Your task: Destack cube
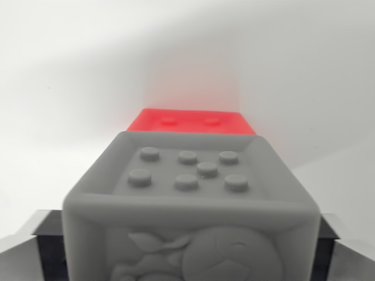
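A grey cube (190, 199) fills the lower middle of the wrist view. One face carries round studs and the face nearest the camera has a raised figure. My gripper (190, 252) holds it, with a finger (44, 249) pressed flat against the side at the wrist view's left and the other finger (334, 249) against the side at the right. Just beyond the grey cube a red cube (193, 122) shows only a strip of its studded face. The grey cube hides the rest, so I cannot tell whether the two touch.
A plain white surface (70, 88) surrounds both cubes, with a soft shadow behind the red cube. Nothing else is in view.
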